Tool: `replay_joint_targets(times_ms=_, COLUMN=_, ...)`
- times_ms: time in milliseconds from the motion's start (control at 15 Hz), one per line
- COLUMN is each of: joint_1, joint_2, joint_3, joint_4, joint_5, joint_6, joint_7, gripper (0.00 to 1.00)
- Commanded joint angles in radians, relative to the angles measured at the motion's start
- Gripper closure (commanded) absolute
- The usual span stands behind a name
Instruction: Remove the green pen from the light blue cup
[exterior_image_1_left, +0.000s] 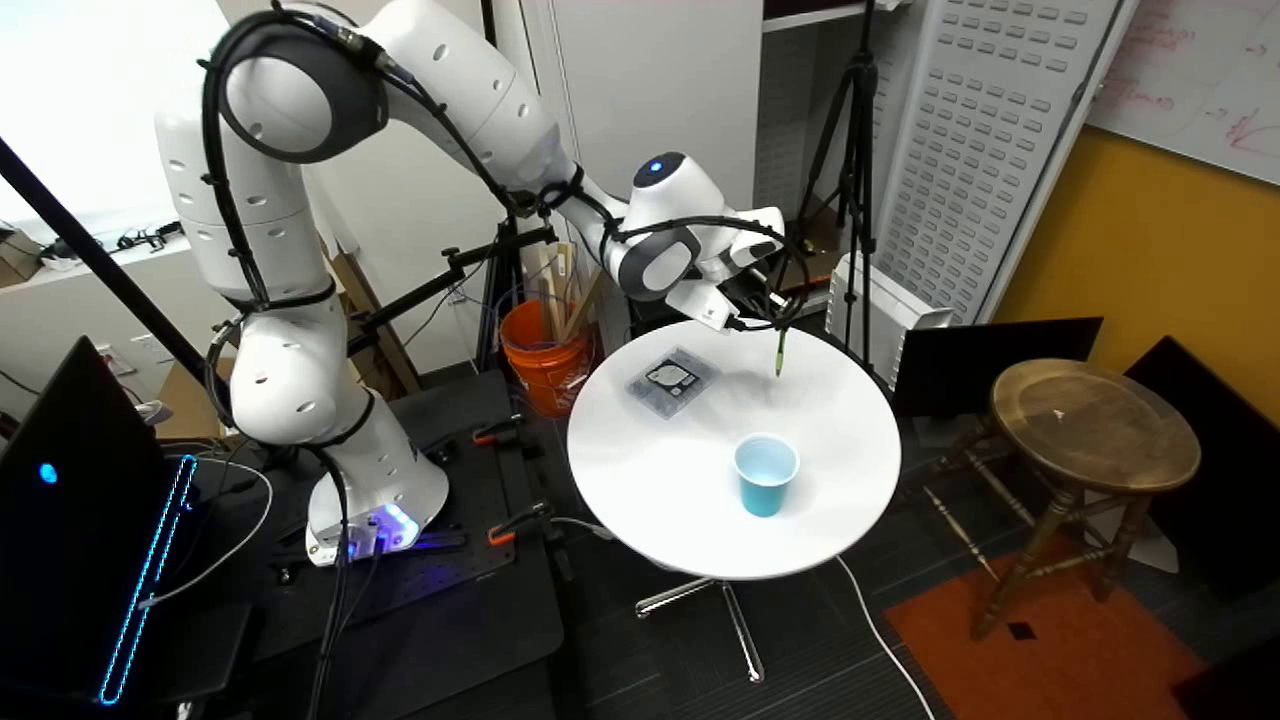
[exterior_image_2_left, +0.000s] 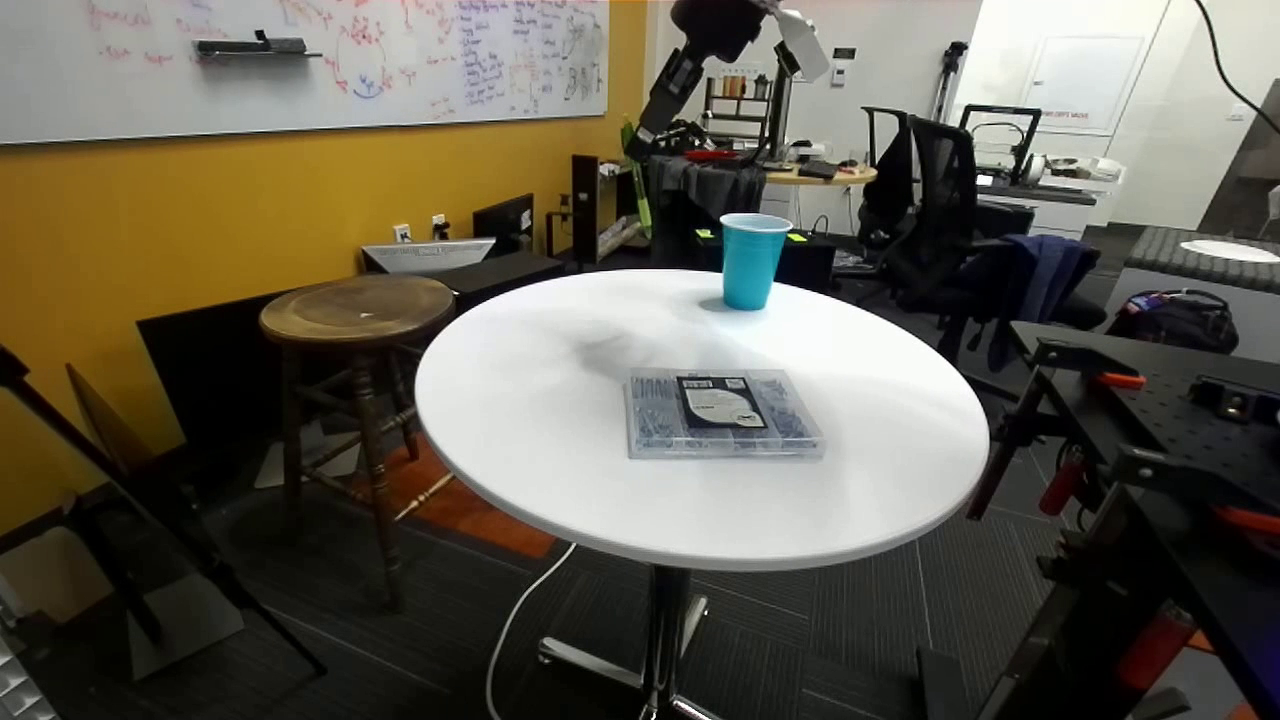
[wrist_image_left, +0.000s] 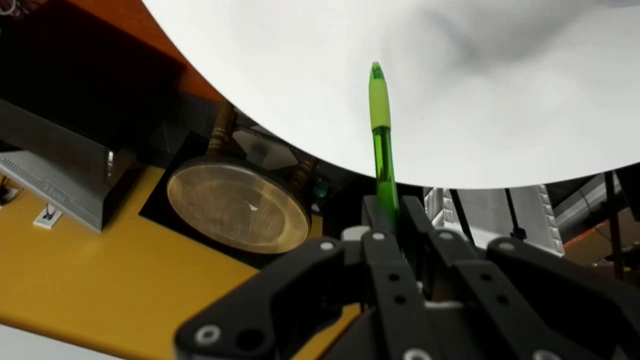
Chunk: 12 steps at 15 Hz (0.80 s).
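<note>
The green pen (wrist_image_left: 380, 105) is held between the fingertips of my gripper (wrist_image_left: 392, 212), which is shut on it. The pen points out from the fingertips, over the white table in the wrist view. In an exterior view the pen (exterior_image_1_left: 780, 352) hangs nearly vertical below the gripper (exterior_image_1_left: 782, 318). The pen (exterior_image_2_left: 641, 195) and gripper (exterior_image_2_left: 638, 145) also show in an exterior view, well up off the tabletop. The light blue cup (exterior_image_1_left: 765, 490) stands upright on the table, apart from the pen and gripper. It also shows in an exterior view (exterior_image_2_left: 752, 265). The cup is out of the wrist view.
The round white table (exterior_image_1_left: 640, 490) carries a clear plastic organizer box (exterior_image_1_left: 672, 382) with a dark label, also seen in an exterior view (exterior_image_2_left: 725, 415). A wooden stool (exterior_image_1_left: 1095, 425) stands beside the table. A black tripod (exterior_image_1_left: 856, 180) and an orange bucket (exterior_image_1_left: 545, 365) stand behind it.
</note>
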Motion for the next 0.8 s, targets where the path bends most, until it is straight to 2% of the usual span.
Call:
replay_joint_targets(times_ms=0, joint_1=-0.043, joint_2=0.039, joint_3=0.050, joint_4=0.076, joint_5=0.034, joint_6=-0.174, joint_7=0.015, gripper=0.97)
replay_joint_targets(times_ms=267, joint_1=-0.083, joint_2=0.072, joint_3=0.093, joint_4=0.115, joint_5=0.093, joint_6=-0.345, joint_7=-0.014, gripper=0.97)
replay_joint_targets(times_ms=733, joint_1=-0.095, joint_2=0.142, joint_3=0.118, joint_4=0.207, joint_5=0.116, joint_6=-0.566, joint_7=-0.025, gripper=0.97)
